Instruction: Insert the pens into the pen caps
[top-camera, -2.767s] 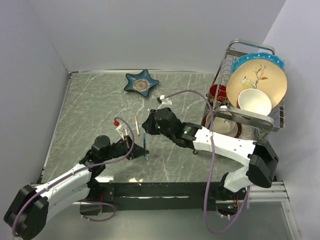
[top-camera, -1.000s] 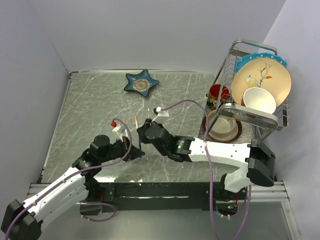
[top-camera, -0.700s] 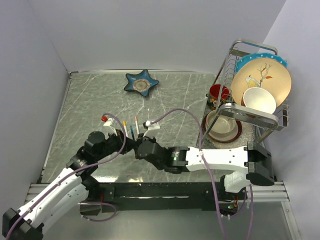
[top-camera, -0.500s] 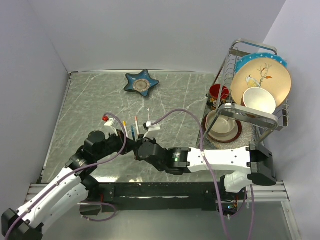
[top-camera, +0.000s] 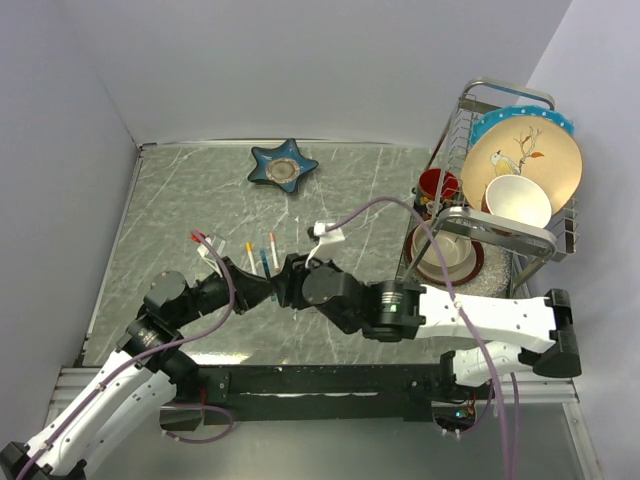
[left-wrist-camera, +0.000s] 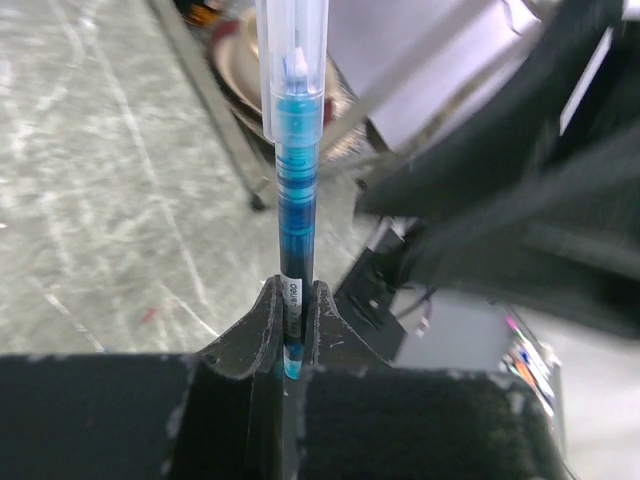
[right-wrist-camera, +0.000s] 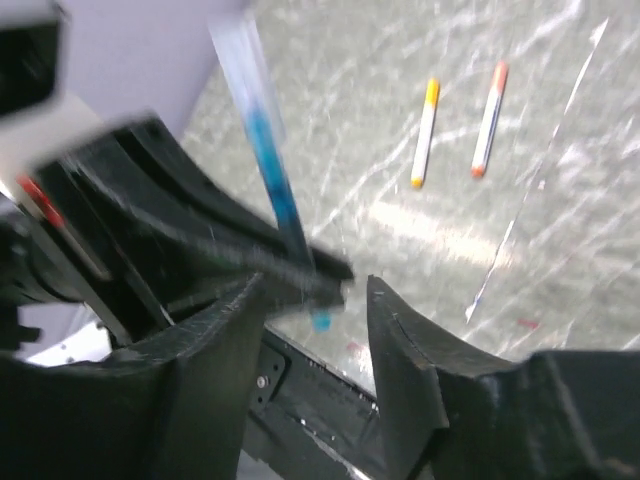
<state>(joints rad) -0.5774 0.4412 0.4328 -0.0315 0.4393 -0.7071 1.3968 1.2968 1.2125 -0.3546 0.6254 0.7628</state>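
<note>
My left gripper (left-wrist-camera: 292, 300) is shut on the lower end of a blue-ink pen (left-wrist-camera: 297, 190), which stands upright with a clear cap (left-wrist-camera: 292, 60) on top. In the top view the left gripper (top-camera: 268, 290) meets my right gripper (top-camera: 290, 278) at the table's middle front. The right gripper (right-wrist-camera: 315, 300) is open, its jaws beside the blue pen. Two white pens lie side by side on the table beyond, one yellow-capped (right-wrist-camera: 425, 135) (top-camera: 250, 256), one red-orange-capped (right-wrist-camera: 488, 120) (top-camera: 273, 249).
A blue star-shaped dish (top-camera: 283, 167) sits at the back. A dish rack (top-camera: 470, 100) with a plate, bowls and a red mug (top-camera: 437, 185) stands at the right. Purple cables loop over both arms; a red-tipped plug (top-camera: 197, 238) hangs by the left wrist.
The left arm has risen with the blue pen. The right gripper has moved leftward and is now beside the pen.
</note>
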